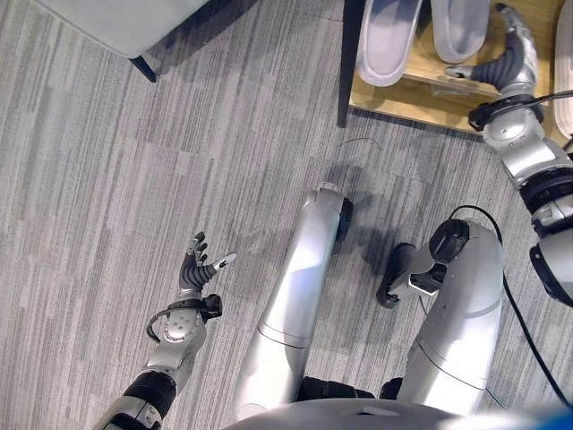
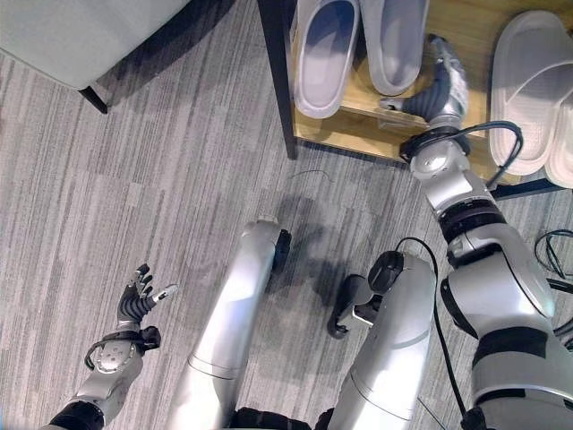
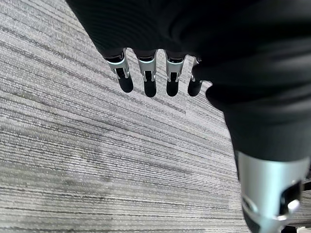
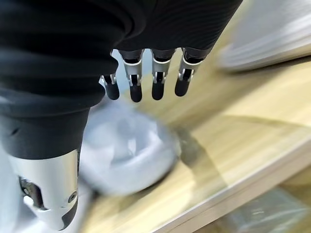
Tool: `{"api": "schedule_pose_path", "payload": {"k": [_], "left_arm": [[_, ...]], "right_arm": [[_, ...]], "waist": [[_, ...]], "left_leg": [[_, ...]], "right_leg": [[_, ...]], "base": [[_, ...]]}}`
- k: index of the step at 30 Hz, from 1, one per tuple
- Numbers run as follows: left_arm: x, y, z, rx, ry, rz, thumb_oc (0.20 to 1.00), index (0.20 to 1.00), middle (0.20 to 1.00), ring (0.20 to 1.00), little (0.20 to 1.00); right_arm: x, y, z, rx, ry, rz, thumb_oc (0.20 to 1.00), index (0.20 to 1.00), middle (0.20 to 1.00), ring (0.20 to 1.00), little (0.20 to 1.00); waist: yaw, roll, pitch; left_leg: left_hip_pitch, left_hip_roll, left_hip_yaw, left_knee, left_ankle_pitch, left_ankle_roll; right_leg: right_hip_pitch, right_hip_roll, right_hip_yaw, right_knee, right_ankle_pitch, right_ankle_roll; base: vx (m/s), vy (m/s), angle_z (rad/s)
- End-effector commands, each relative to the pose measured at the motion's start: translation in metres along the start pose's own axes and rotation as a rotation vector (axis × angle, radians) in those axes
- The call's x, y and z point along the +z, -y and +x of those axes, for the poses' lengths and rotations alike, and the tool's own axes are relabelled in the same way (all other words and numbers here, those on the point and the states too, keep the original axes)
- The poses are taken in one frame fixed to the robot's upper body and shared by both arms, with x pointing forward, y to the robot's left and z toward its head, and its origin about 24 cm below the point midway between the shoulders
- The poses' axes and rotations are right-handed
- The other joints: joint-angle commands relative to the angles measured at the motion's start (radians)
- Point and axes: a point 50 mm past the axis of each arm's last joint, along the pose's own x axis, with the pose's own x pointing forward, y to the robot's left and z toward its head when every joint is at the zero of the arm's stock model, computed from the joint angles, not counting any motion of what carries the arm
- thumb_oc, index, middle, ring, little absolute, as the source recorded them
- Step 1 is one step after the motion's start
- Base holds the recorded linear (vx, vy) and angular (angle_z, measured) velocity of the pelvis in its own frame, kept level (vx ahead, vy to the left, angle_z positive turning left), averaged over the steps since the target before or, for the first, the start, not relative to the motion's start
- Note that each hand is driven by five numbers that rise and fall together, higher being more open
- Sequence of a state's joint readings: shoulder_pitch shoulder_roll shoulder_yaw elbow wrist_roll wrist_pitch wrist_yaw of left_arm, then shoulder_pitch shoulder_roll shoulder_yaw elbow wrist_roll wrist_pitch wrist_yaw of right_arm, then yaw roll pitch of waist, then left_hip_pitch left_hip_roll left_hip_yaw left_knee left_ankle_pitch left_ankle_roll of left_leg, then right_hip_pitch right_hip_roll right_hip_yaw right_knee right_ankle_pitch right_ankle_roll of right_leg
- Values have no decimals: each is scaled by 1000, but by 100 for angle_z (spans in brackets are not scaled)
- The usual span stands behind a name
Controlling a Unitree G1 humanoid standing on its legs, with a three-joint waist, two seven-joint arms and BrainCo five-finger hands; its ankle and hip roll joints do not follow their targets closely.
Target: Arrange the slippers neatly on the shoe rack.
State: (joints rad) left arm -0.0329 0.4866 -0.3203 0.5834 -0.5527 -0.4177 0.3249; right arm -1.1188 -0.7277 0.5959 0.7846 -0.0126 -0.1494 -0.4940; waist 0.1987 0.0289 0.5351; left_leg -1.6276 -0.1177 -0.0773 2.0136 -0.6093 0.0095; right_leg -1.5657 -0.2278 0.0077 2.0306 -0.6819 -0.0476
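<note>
Two pale grey slippers lie side by side on the wooden shoe rack. A pair of white slippers lies further right on the same shelf. My right hand hovers over the shelf just right of the grey pair, open, holding nothing. The right wrist view shows its straight fingers above the wood, with a grey slipper below them and another slipper beyond. Low over the carpet at the left, my left hand is open and empty.
The rack's dark upright post stands at its left end. A grey piece of furniture with a dark leg sits at the far left. Striped grey carpet covers the floor between them.
</note>
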Motion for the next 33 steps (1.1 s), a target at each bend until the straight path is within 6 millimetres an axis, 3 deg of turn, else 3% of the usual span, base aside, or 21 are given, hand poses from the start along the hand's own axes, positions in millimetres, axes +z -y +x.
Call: {"api": "schedule_pose_path", "payload": {"k": [1, 5, 18, 25, 29, 33], "left_arm": [[-2, -6, -7, 4, 23, 37, 1000, 1000, 1000, 1000, 1000], [-1, -7, -7, 8, 28, 49, 1000, 1000, 1000, 1000, 1000], [-5, -14, -8, 23, 6, 47, 1000, 1000, 1000, 1000, 1000], [-6, -20, -8, 23, 0, 58, 1000, 1000, 1000, 1000, 1000], [-4, -24, -6, 40, 3, 59, 1000, 1000, 1000, 1000, 1000], [-6, -26, -6, 43, -10, 58, 1000, 1000, 1000, 1000, 1000]], "right_arm": [[10, 22, 7, -88, 98, -44, 1000, 1000, 1000, 1000, 1000], [11, 16, -2, -77, 110, 25, 1000, 1000, 1000, 1000, 1000], [1, 5, 0, -56, 18, 88, 1000, 1000, 1000, 1000, 1000], [-1, 11, 15, 32, 15, -169, 1000, 1000, 1000, 1000, 1000], [9, 14, 25, 57, 62, -307, 1000, 1000, 1000, 1000, 1000], [11, 13, 26, 80, 69, -345, 1000, 1000, 1000, 1000, 1000]], "waist": [[39, -13, -15], [31, -20, -15], [40, -10, -15], [50, -15, -15], [52, -24, -15], [47, -33, -15]], "left_leg": [[58, -29, -109, 27, -144, 11], [58, -27, -110, 36, -146, 12], [58, -22, -110, 55, -152, 12], [58, -23, -119, 49, -151, 3], [58, -20, -125, 47, -152, 1], [58, -18, -126, 51, -156, 0]], "right_leg": [[71, -61, 108, 49, 11, -82], [72, -61, 104, 52, 9, -81], [68, -55, 111, 70, 13, -79], [70, -57, 114, 71, 14, -75], [72, -57, 113, 63, 18, -75], [74, -56, 114, 63, 23, -69]], "base": [[0, 0, 0], [-12, -3, -3], [-1, 0, -1], [0, 0, 0], [0, 0, 0], [0, 0, 0]]}}
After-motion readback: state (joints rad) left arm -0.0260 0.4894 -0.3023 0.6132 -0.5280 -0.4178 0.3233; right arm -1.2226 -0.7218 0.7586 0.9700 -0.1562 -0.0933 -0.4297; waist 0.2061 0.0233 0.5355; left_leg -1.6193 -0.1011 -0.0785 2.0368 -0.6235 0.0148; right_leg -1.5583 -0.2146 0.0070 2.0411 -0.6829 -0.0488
